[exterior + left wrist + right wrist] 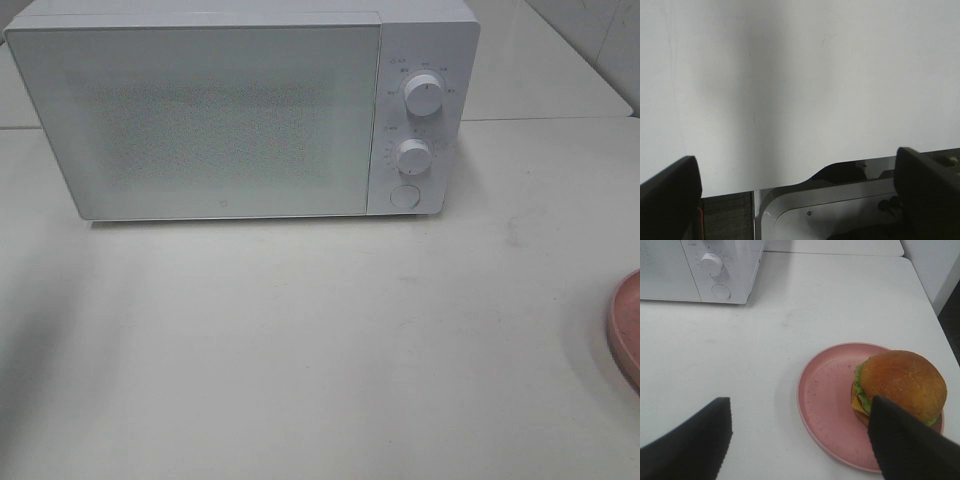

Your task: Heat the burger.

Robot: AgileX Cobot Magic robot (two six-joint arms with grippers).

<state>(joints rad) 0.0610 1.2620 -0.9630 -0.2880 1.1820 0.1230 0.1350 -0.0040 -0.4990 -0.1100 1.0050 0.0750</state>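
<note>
The burger [902,382], with a glossy brown bun and a green lettuce frill, sits on the right side of a pink plate [825,400]. My right gripper [797,440] hovers open above the plate's near side. One of its fingers [905,445] overlaps the burger's edge in the picture, and nothing is between the jaws. The white microwave [200,115] stands at the back of the table with its door shut. My left gripper [797,195] is open and empty over the table's edge. Neither gripper shows in the exterior view, where only the plate's rim [625,325] appears at the right edge.
The microwave's panel carries two knobs [425,95] and a round button [404,195]. A seam between tabletops runs behind the microwave. Past the table edge in the left wrist view lies a grey metal base [840,210].
</note>
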